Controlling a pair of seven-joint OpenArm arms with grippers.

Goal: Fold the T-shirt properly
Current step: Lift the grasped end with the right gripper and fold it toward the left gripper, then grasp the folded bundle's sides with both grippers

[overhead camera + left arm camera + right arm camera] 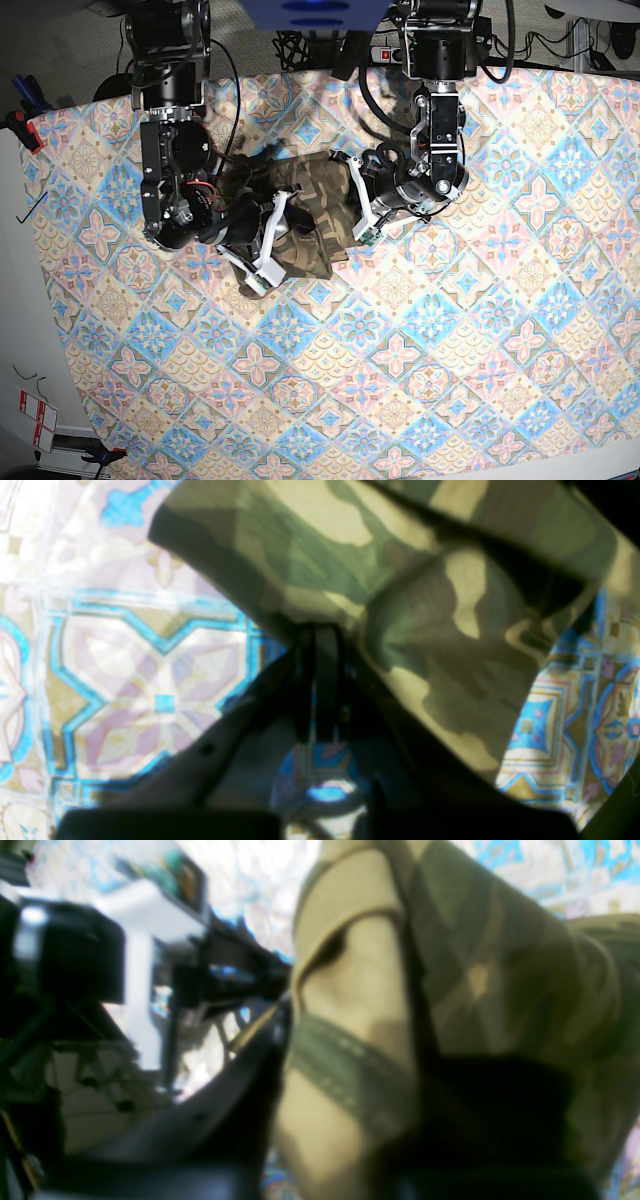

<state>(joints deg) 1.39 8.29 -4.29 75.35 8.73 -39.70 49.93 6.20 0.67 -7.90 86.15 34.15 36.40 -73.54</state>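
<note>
- Shirt [305,215] is bunched near the table's [480,330] middle.
- Left tool [320,645] is clenched on the shirt.
- Right tool [350,1080]: can't tell, cloth's draped over it.
- Risk: uneven pull from one side could wreck the fold.

Two black arms: left arm [438,120] and right arm [172,150], each with boxy black housings, black cables looping beside them, white bracket pieces just behind the pincer, and dark, tapered fingers [320,680].
</note>
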